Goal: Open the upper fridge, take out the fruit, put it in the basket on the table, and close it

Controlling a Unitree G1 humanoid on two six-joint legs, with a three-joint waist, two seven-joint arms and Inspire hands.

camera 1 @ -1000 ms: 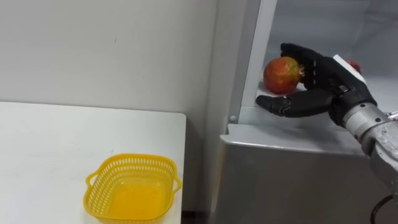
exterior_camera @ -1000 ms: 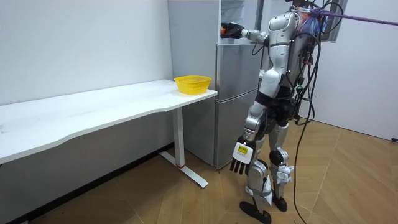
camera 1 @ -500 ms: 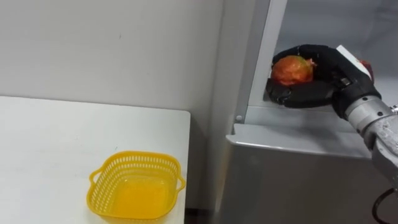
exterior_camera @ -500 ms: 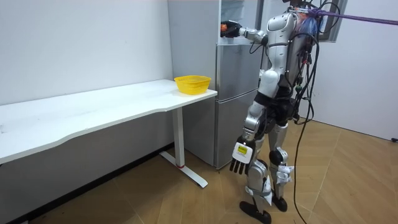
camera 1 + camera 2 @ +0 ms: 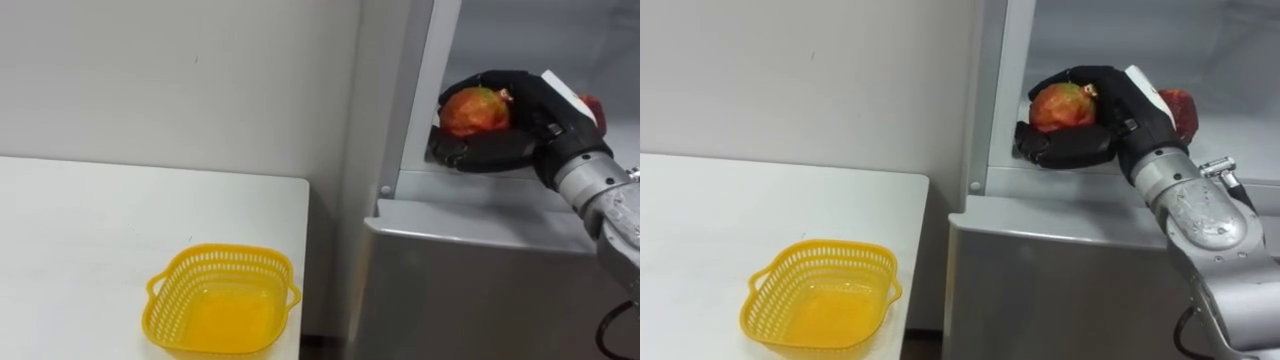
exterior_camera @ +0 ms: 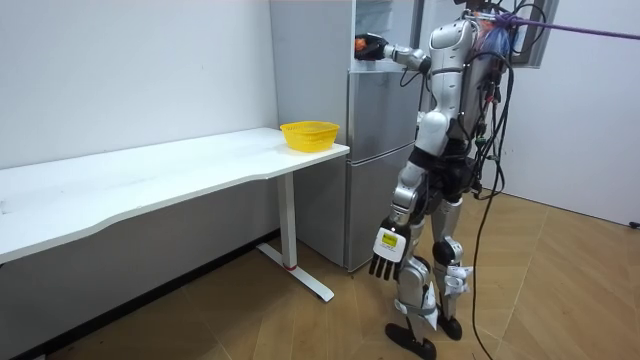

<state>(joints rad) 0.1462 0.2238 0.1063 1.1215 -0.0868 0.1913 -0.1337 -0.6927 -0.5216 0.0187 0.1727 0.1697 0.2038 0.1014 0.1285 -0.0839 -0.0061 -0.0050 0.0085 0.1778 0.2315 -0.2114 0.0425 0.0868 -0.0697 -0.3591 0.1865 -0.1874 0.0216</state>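
At the upper sill of the fridge (image 5: 470, 270), my right hand (image 5: 535, 125) has its fingers (image 5: 492, 79) curled round the red fruit (image 5: 472, 112). If that hold is loose, drawing out could clip the fridge frame and the fruit would fall down the fridge front. My left hand (image 6: 384, 262) hangs slack, low beside the fridge.

body was silver-grey | right hand (image 5: 525, 125) black, white tag, silver wrist | left hand (image 6: 385, 262) black, white-yellow tag | black cables ran down back | purple strap overhead
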